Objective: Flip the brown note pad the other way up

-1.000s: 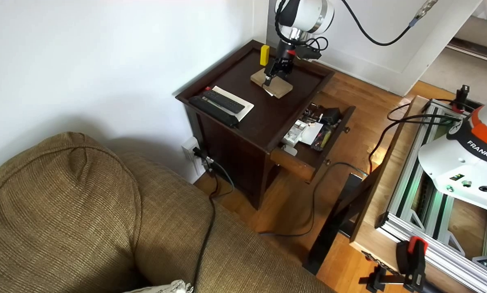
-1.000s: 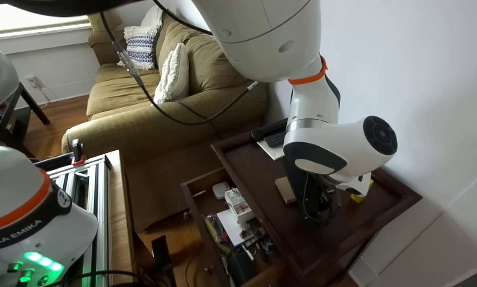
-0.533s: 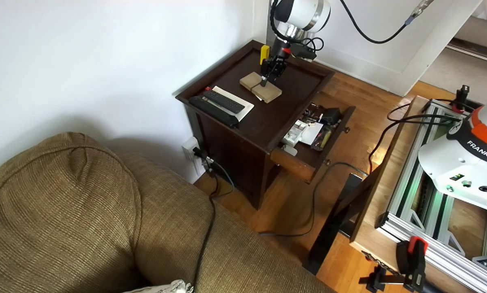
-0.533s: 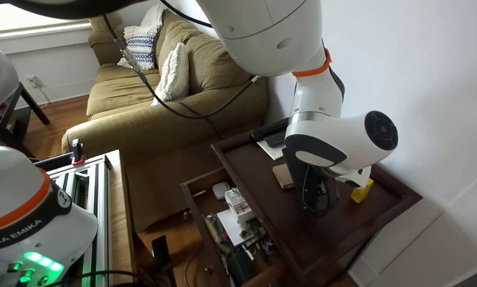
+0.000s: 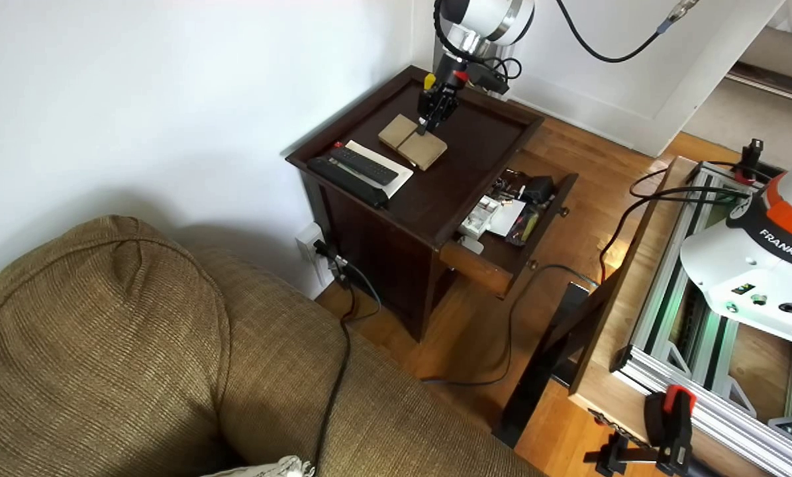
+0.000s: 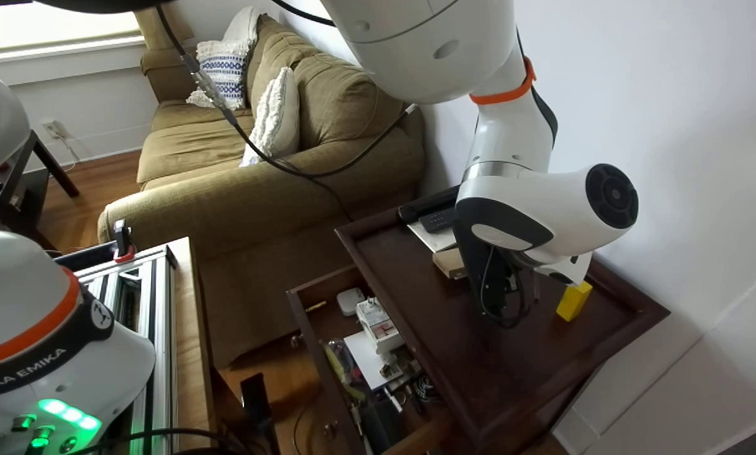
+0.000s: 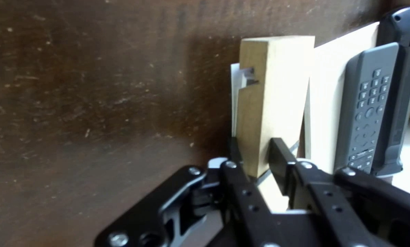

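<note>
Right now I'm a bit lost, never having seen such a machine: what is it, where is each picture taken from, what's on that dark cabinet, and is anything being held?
That is a jointed robot arm, white with orange rings, ending in a black gripper with two fingers. Two pictures look on from outside the robot, from different places; the close-up is taken at its wrist, so the gripper shows along the bottom. On the dark wooden cabinet stands a yellow block; a white slab, a keypad remote and a longer black object lie close together. The drawer below is open. The brown note pad sits between the fingers and looks pinched by its edge; whether it is lifted clear, I can't tell.
</note>
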### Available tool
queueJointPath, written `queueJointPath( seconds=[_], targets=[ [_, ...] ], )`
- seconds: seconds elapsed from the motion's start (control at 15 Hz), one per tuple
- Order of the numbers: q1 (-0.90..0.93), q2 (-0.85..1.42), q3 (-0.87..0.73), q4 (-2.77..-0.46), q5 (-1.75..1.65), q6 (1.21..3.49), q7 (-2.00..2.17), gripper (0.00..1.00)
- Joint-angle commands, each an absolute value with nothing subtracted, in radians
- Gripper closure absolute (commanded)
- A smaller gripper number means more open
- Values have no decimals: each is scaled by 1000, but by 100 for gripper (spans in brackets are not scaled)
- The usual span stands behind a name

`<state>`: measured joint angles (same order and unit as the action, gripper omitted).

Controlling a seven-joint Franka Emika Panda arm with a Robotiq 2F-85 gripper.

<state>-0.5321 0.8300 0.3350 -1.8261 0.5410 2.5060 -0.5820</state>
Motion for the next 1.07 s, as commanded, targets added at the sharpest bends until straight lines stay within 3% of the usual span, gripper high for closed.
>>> queueJointPath(
  seconds=[0.0,0.67,1.0],
  targets=[
    [-535,803,363,-1834,606,2480,-626,94],
    [-458,744,367,-1860,684,2474,-691,95],
    [-394,661,293,-1918,651,2509,-621,95]
  ],
)
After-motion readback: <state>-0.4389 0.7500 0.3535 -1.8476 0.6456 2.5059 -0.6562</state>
